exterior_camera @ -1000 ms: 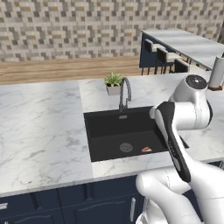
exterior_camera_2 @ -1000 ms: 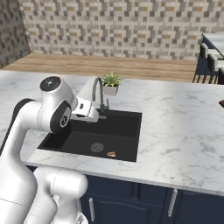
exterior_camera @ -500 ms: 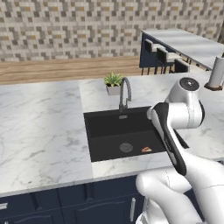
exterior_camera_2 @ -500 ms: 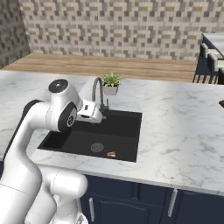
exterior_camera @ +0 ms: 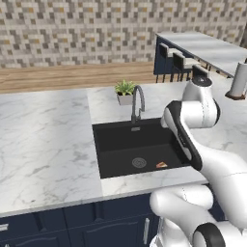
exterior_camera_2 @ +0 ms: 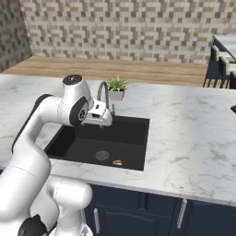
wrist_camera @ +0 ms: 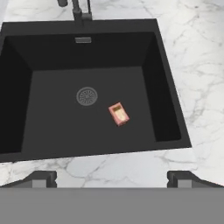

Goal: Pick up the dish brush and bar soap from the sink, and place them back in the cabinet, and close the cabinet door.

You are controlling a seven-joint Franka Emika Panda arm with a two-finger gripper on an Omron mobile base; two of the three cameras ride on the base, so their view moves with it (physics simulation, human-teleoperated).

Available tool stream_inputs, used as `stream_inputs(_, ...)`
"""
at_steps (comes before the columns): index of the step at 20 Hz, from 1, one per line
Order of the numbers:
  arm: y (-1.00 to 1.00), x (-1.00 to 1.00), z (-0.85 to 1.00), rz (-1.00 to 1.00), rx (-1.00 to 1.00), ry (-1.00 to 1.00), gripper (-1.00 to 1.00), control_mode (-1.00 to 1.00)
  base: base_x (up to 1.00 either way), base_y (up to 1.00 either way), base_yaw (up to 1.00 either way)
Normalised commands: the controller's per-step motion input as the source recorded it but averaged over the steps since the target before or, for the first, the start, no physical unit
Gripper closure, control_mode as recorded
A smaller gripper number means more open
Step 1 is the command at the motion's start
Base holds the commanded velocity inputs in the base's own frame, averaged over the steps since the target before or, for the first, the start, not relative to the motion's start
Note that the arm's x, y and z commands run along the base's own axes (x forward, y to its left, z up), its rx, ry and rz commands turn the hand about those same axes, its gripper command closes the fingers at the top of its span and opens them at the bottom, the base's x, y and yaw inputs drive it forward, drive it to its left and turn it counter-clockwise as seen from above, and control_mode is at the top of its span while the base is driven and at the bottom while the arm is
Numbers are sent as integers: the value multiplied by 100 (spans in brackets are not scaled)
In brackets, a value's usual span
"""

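The sink is a black basin set in white marble, and I look straight down into it in the hand view. The bar soap, a small orange-tan block, lies on the basin floor just right of the round grey drain. It also shows in the base views as bar soap and bar soap. My gripper hangs open above the sink's front edge, nothing between its fingertips. The dish brush is hidden from me. The cabinet and its door are in view in the base views.
A chrome gooseneck faucet stands at the sink's back edge, with a small potted plant behind it. Wide marble counter stretches to the left. A grey cylinder stands at the far right. Navy base drawers run below.
My arm has swung in toward the sink, carrying the hand further over the basin. The jaws have stayed open and the soap has not moved.
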Motion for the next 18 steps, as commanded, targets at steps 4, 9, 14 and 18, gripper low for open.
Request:
stream_inputs(4, -9, 19, -9, 0, 0, 8, -100, -100, 0, 0, 0)
stream_inputs(9, -9, 16, -22, 0, 0, 2, -100, -100, 0, 0, 0)
stream_inputs(14, -3, 33, -27, 0, 0, 0, -100, -100, 0, 0, 0)
stream_inputs(18, 0, 34, -10, 0, 0, 1, -100, -100, 0, 0, 0)
